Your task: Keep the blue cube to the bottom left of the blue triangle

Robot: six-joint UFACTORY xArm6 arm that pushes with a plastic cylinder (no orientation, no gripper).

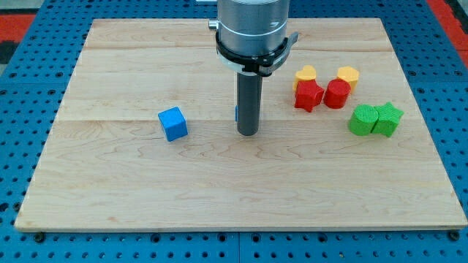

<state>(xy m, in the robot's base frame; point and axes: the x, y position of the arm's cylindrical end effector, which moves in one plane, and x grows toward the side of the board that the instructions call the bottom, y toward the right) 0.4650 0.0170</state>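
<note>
A wooden counter (219, 190) was seen from above, with a blue floor full of little holes (22, 146) around it. A dark rod was held straight down over the middle of the counter, and my tip (248, 134) was set on the wood there. No claw was shown, only the rod, so it could not be told if anything was gripped or let go. The blue cube (173, 123) was placed to the view's left of my tip, apart from it and not touched by it. A thin bit of blue (236, 115) was seen just at the rod's left edge, a little above the tip; most of it was hidden behind the rod, so its shape could not be told. The blue cube was found to the view's left of that blue bit and slightly lower. Six more blocks were grouped at the view's right, well apart from the tip. Two yellow blocks (306, 74) (348, 75) were set side by side near the top. Two red blocks (309, 95) (337, 94) were put just under them, touching each other. Two green blocks (363, 120) (388, 119) were pressed together lower down and further to the right.
</note>
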